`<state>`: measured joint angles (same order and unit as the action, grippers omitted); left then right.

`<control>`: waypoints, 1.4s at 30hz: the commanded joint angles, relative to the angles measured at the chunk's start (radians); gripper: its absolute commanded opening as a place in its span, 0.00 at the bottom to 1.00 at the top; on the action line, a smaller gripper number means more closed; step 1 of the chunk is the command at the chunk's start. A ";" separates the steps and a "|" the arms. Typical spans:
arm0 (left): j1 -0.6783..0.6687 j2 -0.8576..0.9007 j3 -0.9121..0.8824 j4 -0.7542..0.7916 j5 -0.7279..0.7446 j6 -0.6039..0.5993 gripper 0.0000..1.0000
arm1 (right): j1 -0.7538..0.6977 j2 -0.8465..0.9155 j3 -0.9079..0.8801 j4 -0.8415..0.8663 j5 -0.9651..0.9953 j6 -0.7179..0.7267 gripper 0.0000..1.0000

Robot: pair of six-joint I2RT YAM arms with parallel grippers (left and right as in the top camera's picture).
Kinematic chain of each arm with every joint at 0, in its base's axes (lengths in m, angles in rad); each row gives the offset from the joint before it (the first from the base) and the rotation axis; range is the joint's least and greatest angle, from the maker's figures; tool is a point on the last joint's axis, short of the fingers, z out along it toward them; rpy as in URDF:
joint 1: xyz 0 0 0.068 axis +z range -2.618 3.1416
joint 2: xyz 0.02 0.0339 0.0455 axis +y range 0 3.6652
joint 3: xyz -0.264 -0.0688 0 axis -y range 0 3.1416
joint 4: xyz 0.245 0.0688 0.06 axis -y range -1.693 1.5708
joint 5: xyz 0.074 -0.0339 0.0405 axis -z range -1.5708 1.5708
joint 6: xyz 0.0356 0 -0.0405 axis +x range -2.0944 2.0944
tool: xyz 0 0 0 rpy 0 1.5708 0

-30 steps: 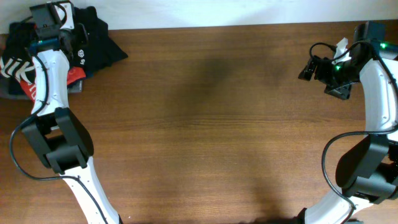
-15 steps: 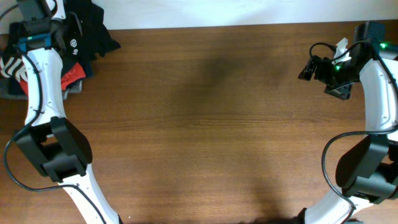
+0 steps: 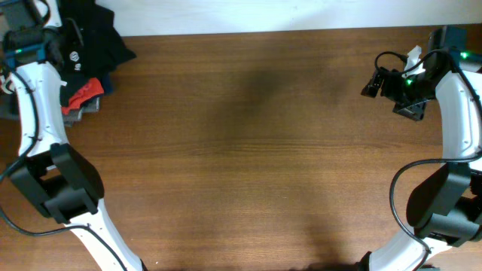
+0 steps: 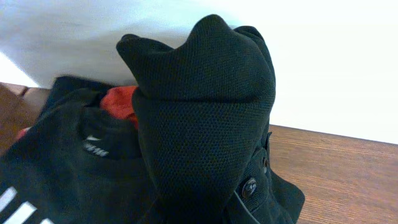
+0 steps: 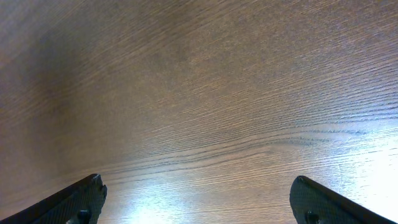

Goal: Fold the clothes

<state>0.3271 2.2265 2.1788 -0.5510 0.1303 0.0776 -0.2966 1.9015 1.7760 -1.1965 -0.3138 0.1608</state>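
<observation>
The black T-shirt (image 3: pixel 102 41) with a small white round logo is bunched at the table's far left corner, on a pile of clothes. My left gripper (image 3: pixel 62 41) is at that bunch, and the shirt has followed its motion. In the left wrist view the raised black fabric (image 4: pixel 205 118) fills the middle and hides the jaws. My right gripper (image 3: pixel 370 86) is open and empty above bare wood at the far right, its two fingertips wide apart in the right wrist view (image 5: pixel 199 193).
Under the T-shirt lie a black shirt with a Nike neck label and white letters (image 4: pixel 62 168), a red garment (image 3: pixel 83 94) and a grey one (image 3: pixel 9 105). The wooden table (image 3: pixel 248 150) ends at a white wall behind the pile.
My left arm has moved left and toward the far edge, dragging the black T-shirt with it. More of the red garment shows. The right arm has not moved.
</observation>
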 commanded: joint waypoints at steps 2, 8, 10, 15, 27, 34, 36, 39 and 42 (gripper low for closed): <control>0.036 -0.056 0.037 0.011 0.012 -0.030 0.01 | 0.010 0.007 -0.013 0.000 0.012 0.001 0.99; 0.049 -0.060 0.037 0.013 0.012 -0.033 0.01 | 0.010 0.007 -0.013 -0.003 0.012 0.000 0.99; 0.049 -0.067 0.037 0.013 0.011 -0.033 0.01 | 0.010 0.007 -0.013 -0.002 0.012 0.000 0.99; 0.051 -0.090 0.037 0.020 0.003 -0.044 0.01 | 0.010 0.007 -0.013 -0.005 0.012 0.000 0.99; 0.104 -0.095 0.036 -0.003 0.003 -0.045 0.02 | 0.010 0.007 -0.013 -0.019 0.012 0.000 0.99; 0.139 -0.089 0.029 -0.016 0.003 -0.048 0.07 | 0.010 0.007 -0.013 -0.027 0.012 0.000 0.99; 0.144 -0.082 0.029 -0.019 0.003 -0.048 0.07 | 0.010 0.007 -0.013 -0.031 0.012 0.000 0.99; 0.150 -0.061 0.029 -0.019 0.003 -0.047 0.07 | 0.010 0.007 -0.013 -0.035 0.012 0.000 0.99; 0.157 -0.024 0.029 -0.019 0.000 -0.047 0.07 | 0.010 0.007 -0.013 -0.042 0.012 0.000 0.99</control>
<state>0.4660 2.1979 2.1788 -0.5800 0.1310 0.0410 -0.2966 1.9015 1.7760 -1.2297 -0.3138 0.1604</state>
